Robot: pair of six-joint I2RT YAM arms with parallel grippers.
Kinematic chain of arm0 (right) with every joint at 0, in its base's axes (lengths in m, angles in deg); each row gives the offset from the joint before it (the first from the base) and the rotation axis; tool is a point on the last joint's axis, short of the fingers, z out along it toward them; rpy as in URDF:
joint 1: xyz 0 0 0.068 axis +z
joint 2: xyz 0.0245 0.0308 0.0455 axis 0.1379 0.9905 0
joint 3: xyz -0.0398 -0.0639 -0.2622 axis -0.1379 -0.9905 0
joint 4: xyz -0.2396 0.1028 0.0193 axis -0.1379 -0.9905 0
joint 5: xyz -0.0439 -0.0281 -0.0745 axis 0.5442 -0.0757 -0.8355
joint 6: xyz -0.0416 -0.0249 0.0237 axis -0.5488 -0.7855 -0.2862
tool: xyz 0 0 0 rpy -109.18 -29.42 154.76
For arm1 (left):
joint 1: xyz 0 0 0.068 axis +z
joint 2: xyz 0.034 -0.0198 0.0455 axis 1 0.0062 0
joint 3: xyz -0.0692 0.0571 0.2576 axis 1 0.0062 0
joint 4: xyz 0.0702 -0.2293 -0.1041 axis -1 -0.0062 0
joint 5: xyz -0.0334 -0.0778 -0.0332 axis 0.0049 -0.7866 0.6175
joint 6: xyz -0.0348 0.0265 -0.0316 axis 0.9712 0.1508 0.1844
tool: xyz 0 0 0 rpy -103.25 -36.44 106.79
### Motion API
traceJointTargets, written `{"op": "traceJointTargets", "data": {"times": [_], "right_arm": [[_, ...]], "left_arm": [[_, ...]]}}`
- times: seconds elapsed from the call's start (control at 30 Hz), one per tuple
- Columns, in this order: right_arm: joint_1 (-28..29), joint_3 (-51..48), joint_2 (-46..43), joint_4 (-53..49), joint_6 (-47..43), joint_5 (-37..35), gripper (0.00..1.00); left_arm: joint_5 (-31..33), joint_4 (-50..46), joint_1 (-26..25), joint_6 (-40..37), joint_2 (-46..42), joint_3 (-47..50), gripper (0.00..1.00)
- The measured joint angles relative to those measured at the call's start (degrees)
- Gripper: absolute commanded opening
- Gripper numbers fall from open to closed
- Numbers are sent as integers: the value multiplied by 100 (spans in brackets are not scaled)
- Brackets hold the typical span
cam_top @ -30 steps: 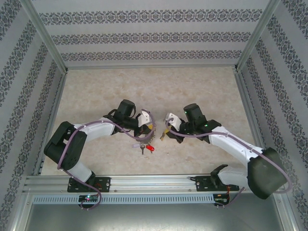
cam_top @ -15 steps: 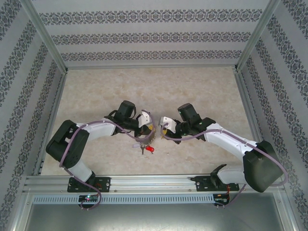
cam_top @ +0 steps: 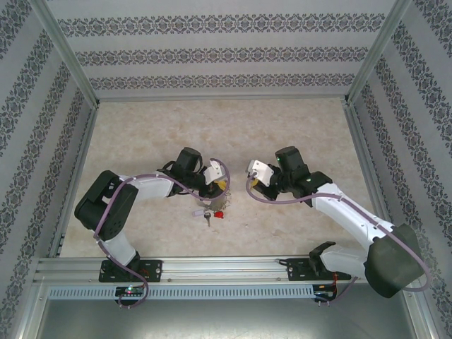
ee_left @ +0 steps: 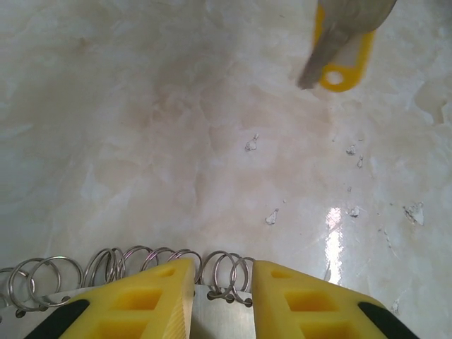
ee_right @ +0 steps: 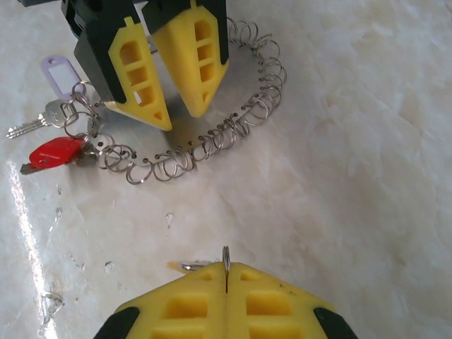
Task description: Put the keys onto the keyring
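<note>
While the left gripper (ee_right: 181, 119) is standing, jaws apart, over the large silver link-fringed keyring (ee_right: 263, 106) on the table (ee_right: 353, 183), the right gripper (ee_right: 226, 274), clamping the tiny orange-yellow plastic-headed key (ee_left: 352, 79), is risking shoving that unheld ring aside.

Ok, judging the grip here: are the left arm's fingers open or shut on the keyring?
Open: the left fingers stand apart with a visible gap, the keyring lying flat under their tips.

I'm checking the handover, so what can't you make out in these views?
Right wrist view: the right gripper hides what hangs from the pinched ring.
Left wrist view: the yellow-tagged key is cut off by the top edge.
Top view: the left gripper covers the keyring; the keys beside it are too small.
</note>
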Motion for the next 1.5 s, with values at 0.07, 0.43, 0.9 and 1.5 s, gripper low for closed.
{"op": "traceJointTargets", "data": {"times": [0.07, 0.43, 0.9, 1.5], "right_arm": [[0, 87, -26, -140, -2, -87, 0], [-9, 525, 168, -452, -68, -236, 0], [-48, 575, 173, -686, -190, -468, 0], [-48, 568, -2, -684, -192, -551, 0]], "left_arm": [[37, -63, 0, -50, -9, -9, 29], [411, -1165, -319, -1049, 601, -1047, 27], [476, -2444, -470, -1923, 863, -1432, 28], [1034, -2483, -577, -2022, 968, -1528, 22]]}}
